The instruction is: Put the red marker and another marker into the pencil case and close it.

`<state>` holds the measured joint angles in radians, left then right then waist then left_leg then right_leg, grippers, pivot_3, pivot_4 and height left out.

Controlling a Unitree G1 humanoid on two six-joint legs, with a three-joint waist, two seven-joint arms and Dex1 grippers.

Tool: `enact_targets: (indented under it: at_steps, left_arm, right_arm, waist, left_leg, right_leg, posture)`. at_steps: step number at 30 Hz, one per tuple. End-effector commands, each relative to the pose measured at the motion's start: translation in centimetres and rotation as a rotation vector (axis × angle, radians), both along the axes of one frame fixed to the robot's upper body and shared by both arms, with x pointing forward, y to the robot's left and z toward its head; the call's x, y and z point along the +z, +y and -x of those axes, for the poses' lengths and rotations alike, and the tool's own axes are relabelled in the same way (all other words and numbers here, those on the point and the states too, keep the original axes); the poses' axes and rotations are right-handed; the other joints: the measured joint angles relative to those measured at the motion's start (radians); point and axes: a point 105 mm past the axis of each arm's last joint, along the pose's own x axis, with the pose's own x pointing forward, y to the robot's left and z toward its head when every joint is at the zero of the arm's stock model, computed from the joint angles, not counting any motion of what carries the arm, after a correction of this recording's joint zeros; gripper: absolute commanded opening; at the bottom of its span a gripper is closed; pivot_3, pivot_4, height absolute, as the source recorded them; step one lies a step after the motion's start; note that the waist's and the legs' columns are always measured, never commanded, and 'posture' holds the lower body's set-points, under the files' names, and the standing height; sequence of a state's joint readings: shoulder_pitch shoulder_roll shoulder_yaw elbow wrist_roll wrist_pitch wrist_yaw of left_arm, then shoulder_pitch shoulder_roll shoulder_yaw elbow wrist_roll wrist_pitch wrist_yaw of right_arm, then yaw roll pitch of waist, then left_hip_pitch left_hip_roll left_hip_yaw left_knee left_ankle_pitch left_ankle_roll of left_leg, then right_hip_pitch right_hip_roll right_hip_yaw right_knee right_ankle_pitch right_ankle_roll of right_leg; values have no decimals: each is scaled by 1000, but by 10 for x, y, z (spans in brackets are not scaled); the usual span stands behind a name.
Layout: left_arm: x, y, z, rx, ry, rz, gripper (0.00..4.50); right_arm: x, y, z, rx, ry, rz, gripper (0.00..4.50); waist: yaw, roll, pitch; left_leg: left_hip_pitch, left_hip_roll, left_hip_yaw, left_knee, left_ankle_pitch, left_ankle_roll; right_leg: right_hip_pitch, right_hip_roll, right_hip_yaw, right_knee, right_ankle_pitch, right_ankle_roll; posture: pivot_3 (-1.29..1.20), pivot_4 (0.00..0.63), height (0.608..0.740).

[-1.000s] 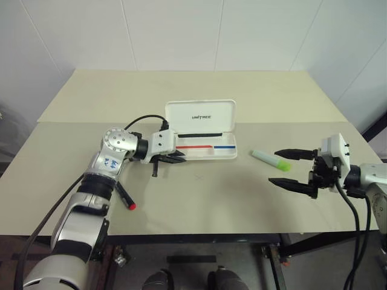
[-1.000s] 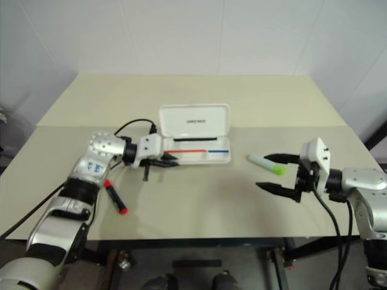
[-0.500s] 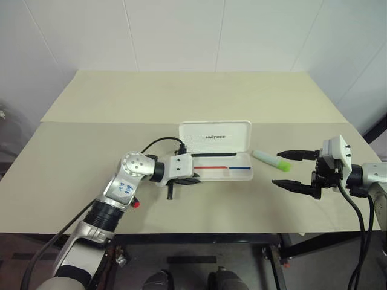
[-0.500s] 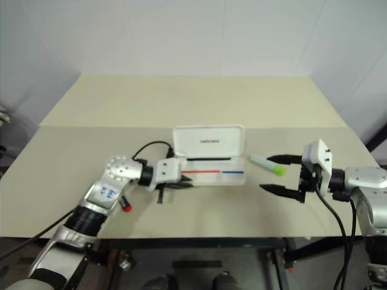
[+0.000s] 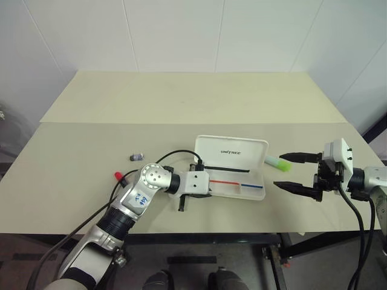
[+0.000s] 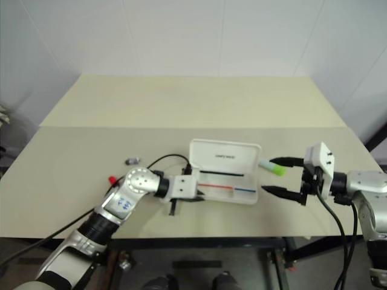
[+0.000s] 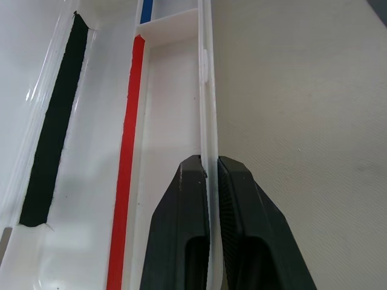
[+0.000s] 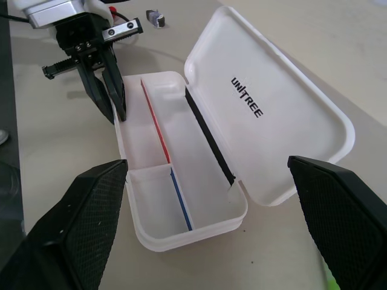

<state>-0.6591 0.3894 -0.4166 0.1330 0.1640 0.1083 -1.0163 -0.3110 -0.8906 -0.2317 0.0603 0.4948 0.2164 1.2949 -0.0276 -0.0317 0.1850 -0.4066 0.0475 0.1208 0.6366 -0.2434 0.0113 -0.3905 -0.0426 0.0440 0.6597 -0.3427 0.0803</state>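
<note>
Beige table (image 5: 91, 157): left gripper (image 7: 208, 181) pinches pencil case (image 5: 233, 172) wall (lid up), right gripper (image 5: 293, 171) spread wide.

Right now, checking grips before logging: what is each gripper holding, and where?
Left gripper pinches the pencil case by its front wall; right gripper holds nothing.

Pencil case (image 8: 199, 151), open lid: dark printed "UNITREE", lying just beyond the right gripper's (image 8: 217, 223) spread fingers. Blue handwritten marks on the left forearm (image 5: 138, 199): unreadable.
</note>
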Motion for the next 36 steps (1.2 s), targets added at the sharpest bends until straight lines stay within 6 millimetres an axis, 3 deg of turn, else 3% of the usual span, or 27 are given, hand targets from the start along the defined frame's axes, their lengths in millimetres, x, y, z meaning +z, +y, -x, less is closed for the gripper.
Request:
enact_targets:
  at_steps: [1,10,11,19,25,27,36]
  left_arm:
    - [8,-8,0,-7,-33,24,1263]
    - [20,-10,6,-15,-33,58,4304]
    - [21,-10,8,-19,-34,60,4442]
    - [39,-5,24,4,13,129,4442]
    - [58,5,19,265,93,268,4442]
    - [64,18,13,441,102,327,4442]
    - [71,63,7,882,87,506,4442]
  right_arm:
    - [16,-2,4,-4,-68,11,4500]
    - [15,-1,2,-11,-70,3,4500]
    - [15,-1,2,-10,-70,2,4500]
    - [14,2,-2,9,-65,-4,4500]
    - [12,4,-5,27,-55,-4,4500]
    - [11,5,-8,40,-45,-2,4500]
    - [9,4,-20,90,-17,1,4500]
  waist:
    - [0,0,0]
    - [0,0,0]
    - [0,0,0]
    - [-1,0,0]
    - [-1,0,0]
    - [-2,0,0]
    - [-1,0,0]
  left_leg:
    - [0,0,0,0,0,0]
    - [0,0,0,0,0,0]
    - [0,0,0,0,0,0]
    - [0,0,0,0,0,0]
    - [0,0,-1,0,0,0]
    - [0,0,-1,0,0,0]
    - [1,0,-1,0,1,-1]
  right_leg:
    - [0,0,0,0,0,0]
    - [0,0,0,0,0,0]
    - [0,0,0,0,0,0]
    - [0,0,0,0,0,0]
    - [1,0,0,0,0,0]
    - [1,0,0,0,0,0]
    - [2,1,0,0,0,0]
  posture:
    - [0,150,740]
    - [0,150,740]
    - [0,150,740]
    - [0,150,740]
    - [0,150,740]
    - [0,150,740]
    - [0,150,740]
